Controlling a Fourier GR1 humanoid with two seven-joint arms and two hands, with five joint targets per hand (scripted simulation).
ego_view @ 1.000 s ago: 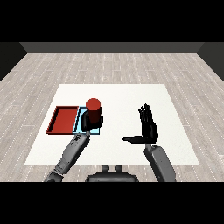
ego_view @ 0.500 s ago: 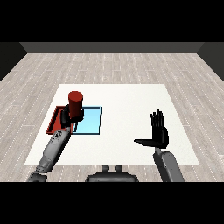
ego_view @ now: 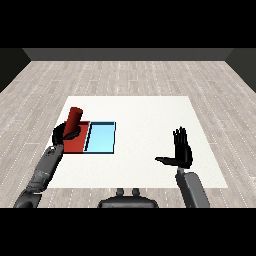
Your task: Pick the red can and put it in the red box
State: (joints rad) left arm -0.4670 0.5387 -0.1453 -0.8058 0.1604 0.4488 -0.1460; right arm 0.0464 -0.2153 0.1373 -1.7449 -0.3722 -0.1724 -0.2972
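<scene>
My left hand [ego_view: 64, 134] is curled round the red can [ego_view: 74, 120], holding it over the red tray [ego_view: 77, 145]. Can is tilted, top leaning right, toward the light blue tray [ego_view: 101, 138]. From this view I can't tell whether its base touches the tray floor or hangs above it; my hand hides the lower part.

Risks as I see them:
- Tilt. If I let go with the can leaning like this, it probably tips and could roll over the shared edge into the blue tray. I'd level the wrist first.
- Height. If the base is above the floor, letting go means a bounce, and the tray wall looks low.
- Placement. Hand sits near the tray's left side, so the can could catch that rim on the way down or end up half on the worktop [ego_view: 145, 115].
- Withdrawal. Opening the fingers and pulling back along the forearm line could drag the can over.

Right hand [ego_view: 182, 150] is well apart, fingers straight, holding nothing. No collision concern there.
</scene>
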